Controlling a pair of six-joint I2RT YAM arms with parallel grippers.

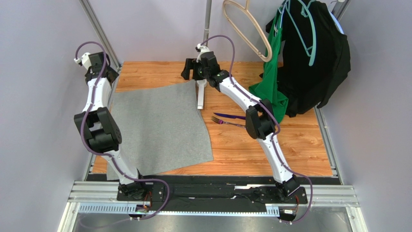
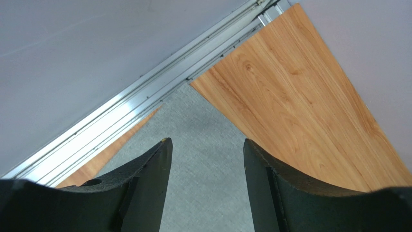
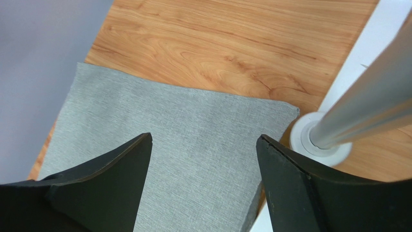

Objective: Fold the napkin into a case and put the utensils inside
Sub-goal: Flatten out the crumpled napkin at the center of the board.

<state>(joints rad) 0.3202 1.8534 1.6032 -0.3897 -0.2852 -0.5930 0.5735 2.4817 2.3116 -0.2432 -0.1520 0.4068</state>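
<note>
The heather-grey napkin [image 1: 159,128] lies spread flat on the left half of the wooden table. My left gripper [image 1: 109,76] hangs over its far left corner, open, with only cloth [image 2: 205,169] showing below the gap between the fingers [image 2: 207,141]. Above the napkin's far right corner my right gripper [image 1: 189,69] is open too, and grey cloth [image 3: 183,125] lies under its spread jaws [image 3: 204,137]. The utensils rest on bare wood right of the napkin: a dark purple straight piece [image 1: 230,116] and a fork [image 1: 226,122], partly hidden by the right arm.
A metal pole [image 1: 207,24] on a white base [image 3: 316,142] stands right beside the napkin's far right corner. A green garment [image 1: 271,82] and a black garment [image 1: 316,58] hang at the back right. An aluminium rail [image 2: 145,96] runs along the table's left edge.
</note>
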